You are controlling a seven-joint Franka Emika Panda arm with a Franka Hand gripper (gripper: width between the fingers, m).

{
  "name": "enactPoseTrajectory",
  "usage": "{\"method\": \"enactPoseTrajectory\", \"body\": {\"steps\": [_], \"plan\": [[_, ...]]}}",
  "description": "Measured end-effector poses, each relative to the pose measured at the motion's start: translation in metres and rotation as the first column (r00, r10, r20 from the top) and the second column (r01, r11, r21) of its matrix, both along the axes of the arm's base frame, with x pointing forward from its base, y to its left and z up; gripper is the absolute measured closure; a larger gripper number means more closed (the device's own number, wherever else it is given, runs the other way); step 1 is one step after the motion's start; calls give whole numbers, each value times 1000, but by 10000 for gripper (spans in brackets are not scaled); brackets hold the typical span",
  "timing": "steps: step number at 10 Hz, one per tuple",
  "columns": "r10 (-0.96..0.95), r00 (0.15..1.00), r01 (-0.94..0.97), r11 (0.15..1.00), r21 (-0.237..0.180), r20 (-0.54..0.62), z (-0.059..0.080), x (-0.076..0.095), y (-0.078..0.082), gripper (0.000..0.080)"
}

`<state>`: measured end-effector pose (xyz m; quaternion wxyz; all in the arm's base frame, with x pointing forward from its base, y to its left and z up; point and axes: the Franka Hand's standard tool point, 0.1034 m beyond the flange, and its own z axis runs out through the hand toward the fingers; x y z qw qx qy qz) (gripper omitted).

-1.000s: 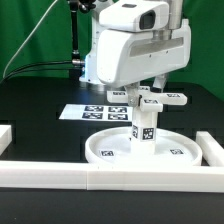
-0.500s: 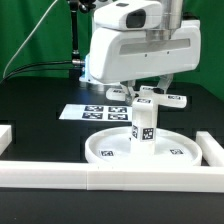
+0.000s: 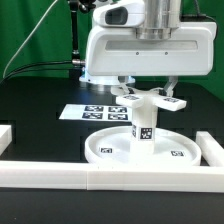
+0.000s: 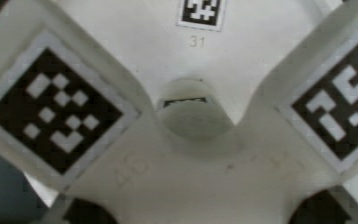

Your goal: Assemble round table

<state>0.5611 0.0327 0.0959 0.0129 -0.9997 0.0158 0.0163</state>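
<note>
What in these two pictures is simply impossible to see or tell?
- Gripper: in the wrist view only dark finger tips show at the edge, so open or shut is unclear there.
- White cross-shaped four-armed foot: wrist view cuts off its arm ends.
- Inside of the joint between foot and short white cylindrical leg: not visible.
- Flat white marker board: partly hidden behind the foot and leg.
</note>
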Motion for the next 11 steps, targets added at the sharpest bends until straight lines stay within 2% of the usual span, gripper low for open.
{"method": "enactPoseTrajectory", "body": {"steps": [3,5,6,11], "plan": [[-273,962,273,962,-8,-5,2,0,9,353],[-376,926,376,926,-9,0,2,2,10,353],[-484,875,484,875,-5,-2,3,3,10,353],[-693,721,693,721,-1,-8,4,5,10,353]]}}
